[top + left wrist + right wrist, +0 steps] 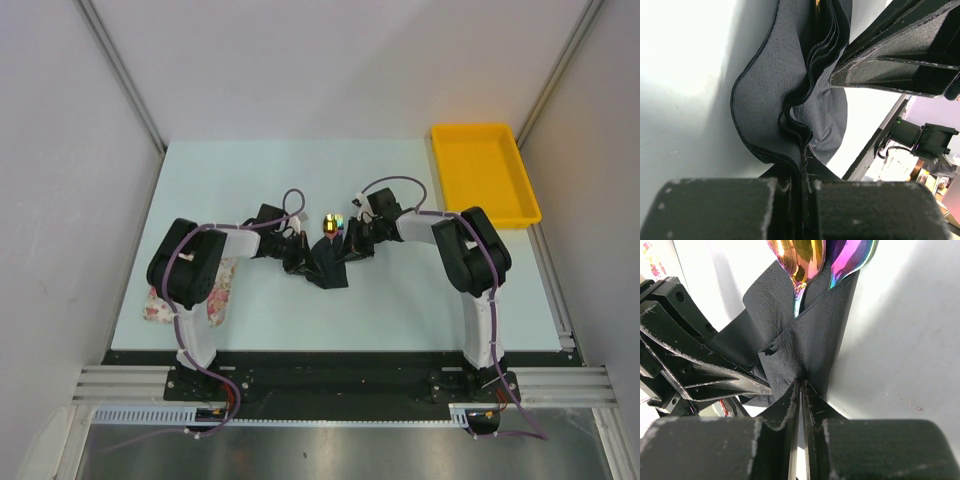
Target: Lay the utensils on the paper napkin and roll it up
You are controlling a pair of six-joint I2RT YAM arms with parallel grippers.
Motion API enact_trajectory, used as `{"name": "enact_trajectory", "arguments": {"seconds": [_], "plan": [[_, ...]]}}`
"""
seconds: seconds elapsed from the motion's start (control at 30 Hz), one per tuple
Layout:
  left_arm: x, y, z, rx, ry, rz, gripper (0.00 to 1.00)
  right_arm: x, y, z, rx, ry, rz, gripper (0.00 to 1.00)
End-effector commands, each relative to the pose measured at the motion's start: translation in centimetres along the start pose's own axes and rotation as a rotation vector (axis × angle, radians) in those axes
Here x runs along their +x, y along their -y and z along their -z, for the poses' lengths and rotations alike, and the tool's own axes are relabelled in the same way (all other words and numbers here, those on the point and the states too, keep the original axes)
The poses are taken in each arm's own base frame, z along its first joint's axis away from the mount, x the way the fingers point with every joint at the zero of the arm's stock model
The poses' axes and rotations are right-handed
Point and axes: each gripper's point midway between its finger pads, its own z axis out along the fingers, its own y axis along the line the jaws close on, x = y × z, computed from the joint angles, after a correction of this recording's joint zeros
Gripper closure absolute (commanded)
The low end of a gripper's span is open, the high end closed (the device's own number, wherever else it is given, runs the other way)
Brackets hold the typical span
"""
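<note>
Top external view: both grippers meet at the black paper napkin [327, 266] near the middle of the table [400, 300].
The left gripper [802, 167] is clenched on the napkin's folded edge. The right gripper [801, 387] is pinched tight where the napkin's flaps cross. The utensils [807, 260] lie wrapped inside, with their iridescent gold ends poking out at 12 o'clock. A yellow tray [485, 175] sits at 2 o'clock from the napkin and a floral mat [218, 296] at 8 o'clock.
</note>
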Motion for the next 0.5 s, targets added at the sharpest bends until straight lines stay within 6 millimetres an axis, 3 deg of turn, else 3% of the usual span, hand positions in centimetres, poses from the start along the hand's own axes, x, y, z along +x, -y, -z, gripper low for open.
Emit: {"name": "enact_trajectory", "arguments": {"seconds": [0.0,0.17,0.3,0.47], "plan": [[-0.5,0.1,0.2,-0.016,0.007,-0.036,1.00,0.5,0.1,0.1,0.031,0.001,0.012,0.90],[-0.2,-0.2,0.6,-0.040,0.004,-0.043,1.00,-0.6,-1.2,1.0,0.005,0.030,0.041,0.90],[0.0,-0.4,0.6,-0.046,0.001,-0.042,1.00,-0.4,-2.2,1.4,-0.032,0.017,0.051,0.91],[-0.1,-0.6,1.0,-0.052,0.001,-0.049,1.00,0.1,-2.0,1.7,-0.033,0.006,0.052,0.91]]}}
